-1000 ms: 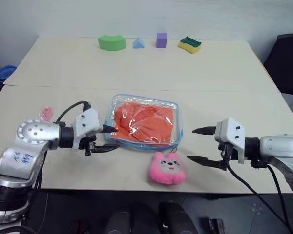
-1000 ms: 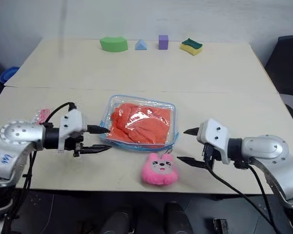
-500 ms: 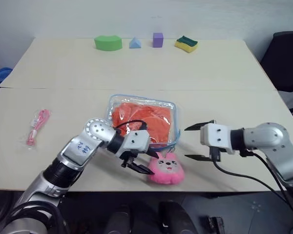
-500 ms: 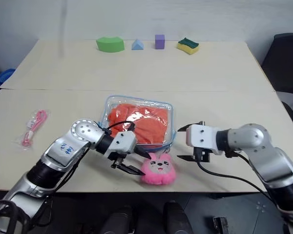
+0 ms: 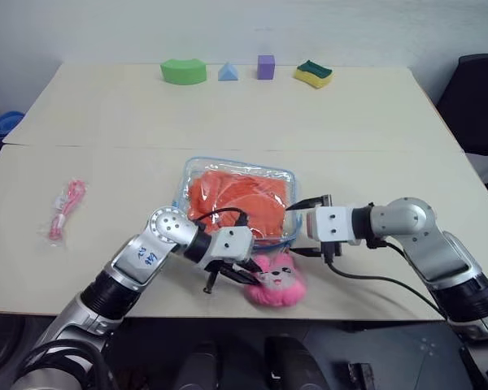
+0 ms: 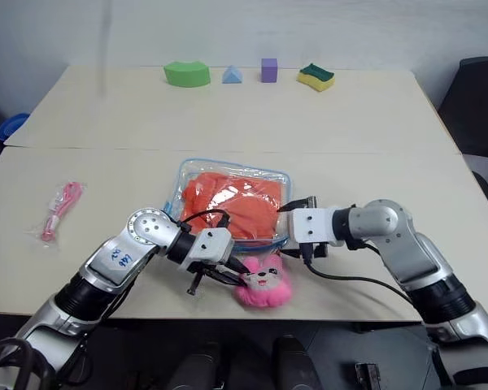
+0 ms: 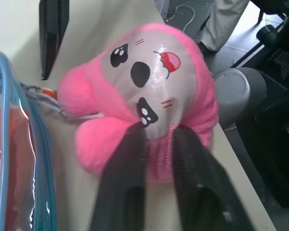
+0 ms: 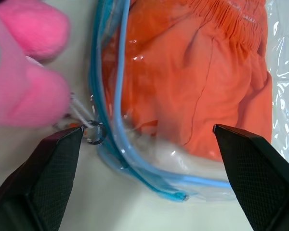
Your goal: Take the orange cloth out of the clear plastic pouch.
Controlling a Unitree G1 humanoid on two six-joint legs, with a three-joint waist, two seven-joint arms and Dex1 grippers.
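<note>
Pale wooden table; left fingers pinched on pink plush animal charm, right fingers wide, straddling clear blue-trimmed plastic pouch holding orange cloth; best pulled steadily, pouch braced.

no legible text in view

the left arm's silver forearm shell carries small blue marks, too small to make out. the pink plush charm bears only a printed face, with no letters or numbers on it.

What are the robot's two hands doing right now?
Left hand: closed on the pink plush charm.
Right hand: open, at the clear plastic pouch.
</note>
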